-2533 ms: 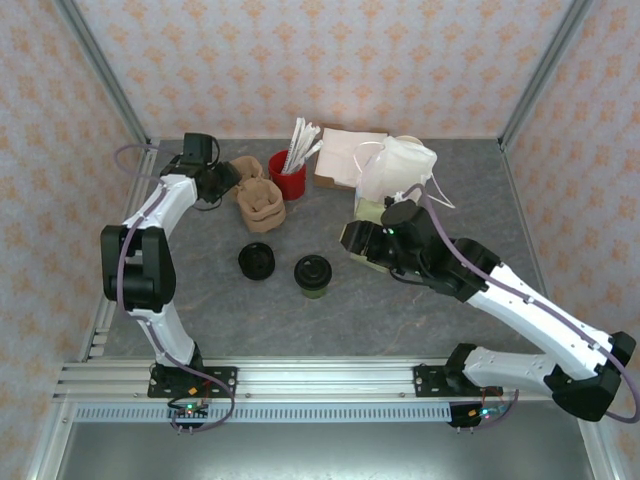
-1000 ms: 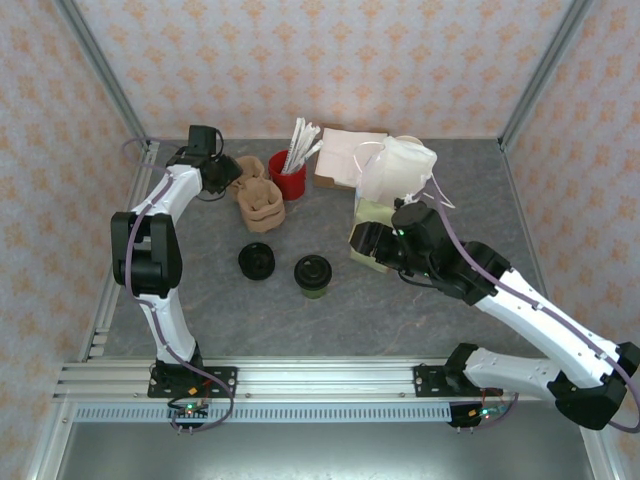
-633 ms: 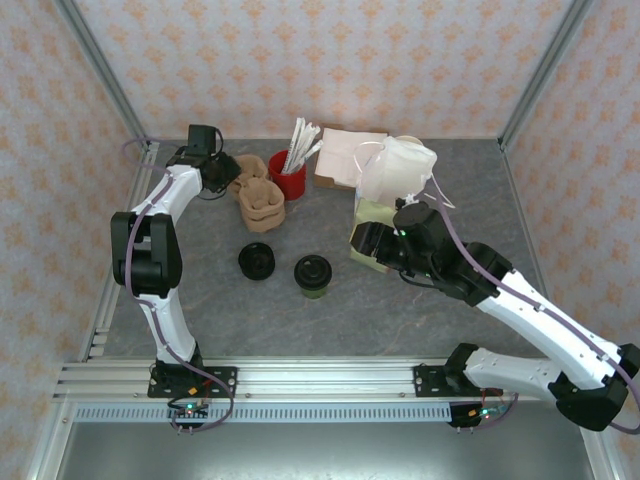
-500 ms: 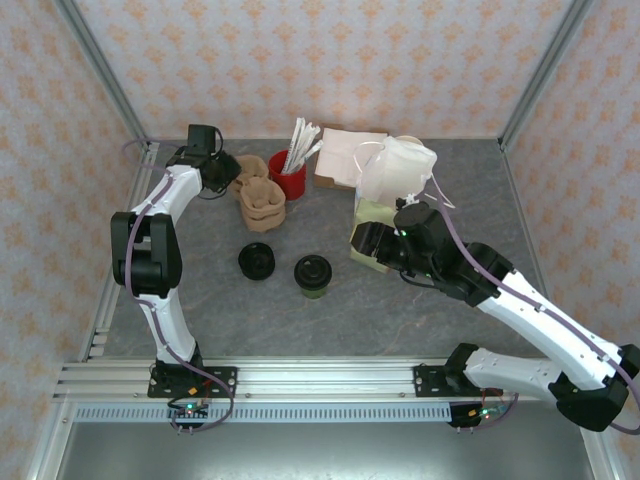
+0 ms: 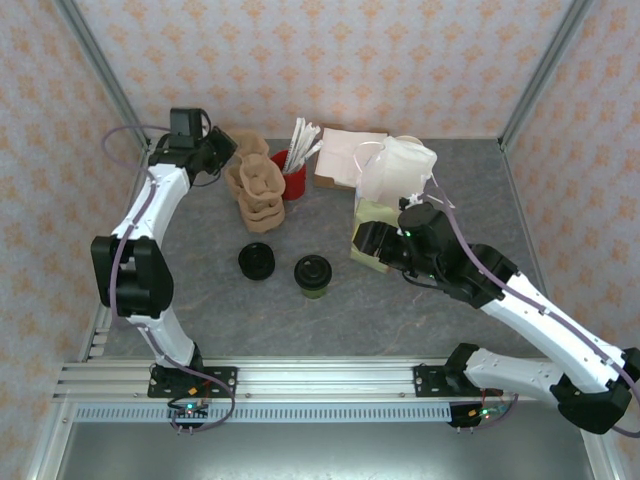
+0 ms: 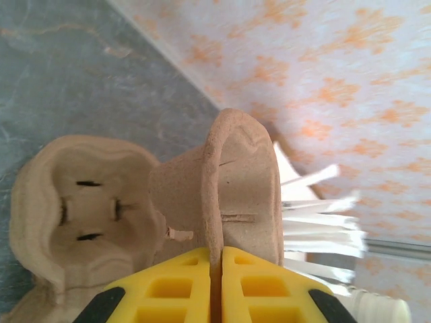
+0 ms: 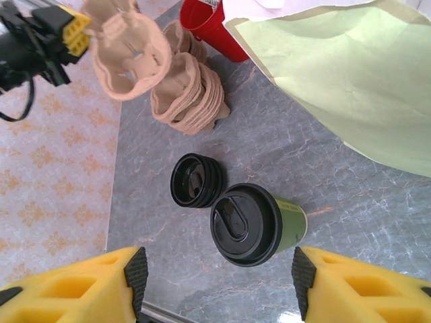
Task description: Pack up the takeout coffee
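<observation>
The takeout coffee (image 5: pixel 313 276) stands upright on the grey table (image 5: pixel 300 325) with its black lid on, nearest the arm bases. Just left of it, a little farther back and not touching it, lies a stack of loose black lids (image 5: pixel 257 262).

To the coffee's right and slightly beyond it, the right gripper (image 7: pixel 217 269) hangs with its yellow fingers spread wide and nothing between them. It is close against a pale green paper bag (image 5: pixel 372 232), which lies to the coffee's right.

Behind the coffee and to its left sits a stack of carriers (image 5: pixel 262 208) in brown pulp. A red cup (image 5: pixel 290 178) holding white sticks stands past the stack, straight back from the coffee.

Farthest back and left of the coffee, the left gripper (image 6: pixel 215 282) has its fingers pinched together on the thin wall of a single cup carrier (image 5: pixel 250 172). That carrier seems to hang clear above the stack, though from overhead I can't be sure they're apart.
</observation>
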Available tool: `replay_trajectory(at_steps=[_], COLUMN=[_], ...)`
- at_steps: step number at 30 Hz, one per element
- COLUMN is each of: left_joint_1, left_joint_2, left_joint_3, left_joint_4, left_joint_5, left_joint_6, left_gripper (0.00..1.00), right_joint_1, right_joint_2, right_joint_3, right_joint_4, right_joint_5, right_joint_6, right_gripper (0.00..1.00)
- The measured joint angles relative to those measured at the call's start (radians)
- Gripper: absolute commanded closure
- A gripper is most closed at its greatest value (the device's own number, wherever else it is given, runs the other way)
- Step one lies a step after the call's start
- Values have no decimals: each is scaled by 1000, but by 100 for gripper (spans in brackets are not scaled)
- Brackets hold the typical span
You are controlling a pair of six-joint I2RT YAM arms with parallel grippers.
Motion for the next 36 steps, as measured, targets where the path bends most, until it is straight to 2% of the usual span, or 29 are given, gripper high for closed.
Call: replay_trajectory(at_steps=[5, 13, 21, 27, 36], left_joint_1=[-17, -152, -226, -243, -244], left_joint_2=[-107, -367, -576, -626, -646], left_joint_3=[66, 78, -58, -129, -158], left_joint_4=[-68, -124, -95, -82, -58], left_joint_5=[23, 153, 241, 256, 256], left_joint_6=[11, 52, -17, -74, -123], left_gripper=[90, 90, 90, 90, 89], right_joint_1=[0, 0, -1, 0, 8], right_joint_2=[-32, -68, -34, 56, 123], right_joint_3=[-1, 6, 88, 133, 142], right_joint_4=[40, 214, 342, 447, 458], right_joint_5=[-8, -96, -201, -307, -372], right_joint_6=[-38, -171, -316, -340, -346], right_gripper=[39, 37, 38, 38, 38])
